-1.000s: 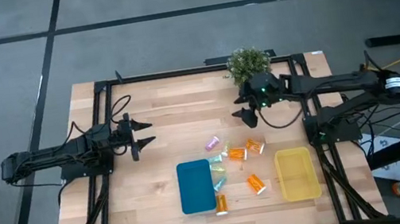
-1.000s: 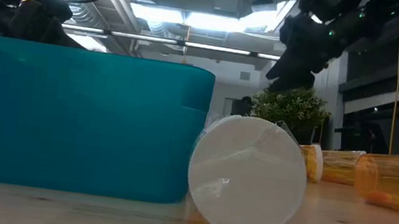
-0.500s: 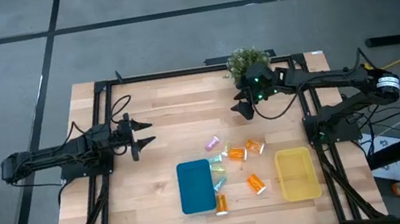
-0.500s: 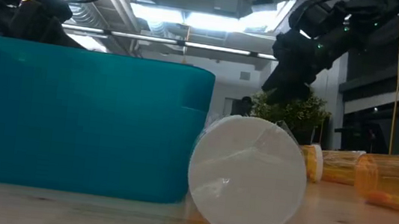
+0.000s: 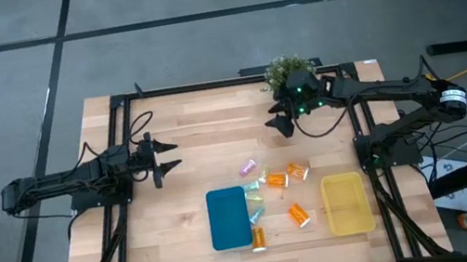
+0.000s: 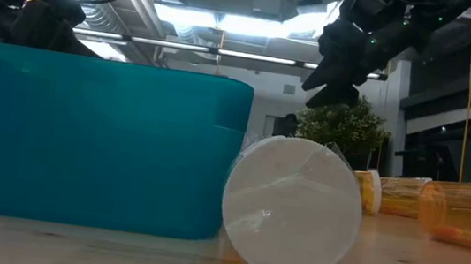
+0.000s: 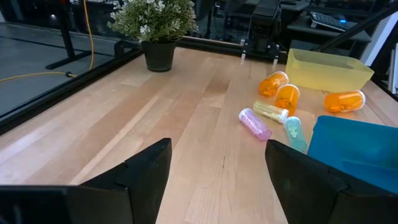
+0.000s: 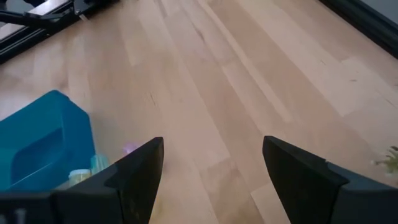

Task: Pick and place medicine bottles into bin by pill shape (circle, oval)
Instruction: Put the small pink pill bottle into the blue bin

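- Pale wood tabletop [image 5: 200, 155], with long brown grain lines.
- Blue bin [image 5: 227, 217], teal up close.
- See-through yellow bin [image 5: 347, 204].
- Orange bottles [image 5: 298, 215] with white caps.
- One purple bottle [image 5: 247, 166], a few pale green and teal bottles.
- Green plant [image 5: 285, 73] in a dark pot.
- Black arms; black left hand [image 5: 165, 157] and right hand [image 5: 277, 126].

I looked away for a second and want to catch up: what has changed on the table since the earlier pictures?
The right gripper, open and empty, has drawn back from the bottles toward the potted plant at the table's far edge. Nothing was grasped or released. The left gripper, the medicine bottles, the blue bin and the yellow bin stayed put.
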Tool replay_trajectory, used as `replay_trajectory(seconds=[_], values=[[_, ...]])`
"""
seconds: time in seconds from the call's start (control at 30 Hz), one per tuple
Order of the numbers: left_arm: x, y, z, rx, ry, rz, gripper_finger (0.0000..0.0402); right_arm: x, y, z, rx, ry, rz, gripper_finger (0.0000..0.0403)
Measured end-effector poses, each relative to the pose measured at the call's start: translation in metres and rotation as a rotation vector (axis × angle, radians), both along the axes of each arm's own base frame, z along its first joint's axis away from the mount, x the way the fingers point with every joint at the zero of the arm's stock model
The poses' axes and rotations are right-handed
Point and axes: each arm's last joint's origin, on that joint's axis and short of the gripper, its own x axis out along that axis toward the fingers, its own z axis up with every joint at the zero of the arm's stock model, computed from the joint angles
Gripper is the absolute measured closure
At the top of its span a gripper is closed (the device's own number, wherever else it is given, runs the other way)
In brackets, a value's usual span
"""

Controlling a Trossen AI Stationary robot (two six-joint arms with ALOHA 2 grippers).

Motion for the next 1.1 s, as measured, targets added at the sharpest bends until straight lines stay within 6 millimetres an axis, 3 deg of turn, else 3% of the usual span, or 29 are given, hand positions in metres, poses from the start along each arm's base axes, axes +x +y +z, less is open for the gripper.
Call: replay_trajectory(seconds=[0.3,0.43,0.67,0.9,1.1], values=[[0.000,0.002,0.001,0.098,0.017,0.033,0.0147,0.004,0.011,0.000,0.005,0.001,0.041,0.0127],[0.000,0.002,0.002,-0.032,-0.037,0.074,0.0147,0.005,0.015,0.000,0.006,0.000,0.053,0.0127],[0.000,0.006,0.014,-0.375,-0.283,0.249,0.0147,0.008,0.020,0.001,0.015,-0.015,0.061,0.0127],[0.006,-0.004,0.053,-0.415,-0.396,0.015,0.0147,0.008,0.020,0.001,0.015,-0.015,0.061,0.0127],[0.039,-0.011,0.099,-0.281,-0.264,-0.054,0.0147,0.008,0.020,0.001,0.014,-0.015,0.061,0.0127]])
